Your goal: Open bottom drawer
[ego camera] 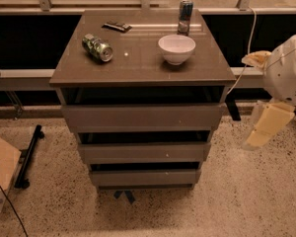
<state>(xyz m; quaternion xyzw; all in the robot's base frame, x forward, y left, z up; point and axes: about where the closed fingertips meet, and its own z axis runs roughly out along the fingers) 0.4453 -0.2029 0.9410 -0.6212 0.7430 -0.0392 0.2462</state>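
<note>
The bottom drawer (144, 177) is the narrowest grey-brown front, lowest in the cabinet (138, 65), just above the floor. Its plain, handleless front sits nearly flush under the middle drawer (144, 153), which has a small white speck. The widest top drawer (142, 117) is above. My gripper is in view. Its open fingers and my arm's white joint (288, 70) and cream link (267, 128) show at the right edge, beside the cabinet and apart from it.
On the cabinet top lie a green can on its side (97, 47), a white bowl (176, 48), an upright dark can (185, 15) and a dark flat bar (117, 26). A cardboard box (1, 174) and a black stand (29, 154) sit on the speckled floor at left.
</note>
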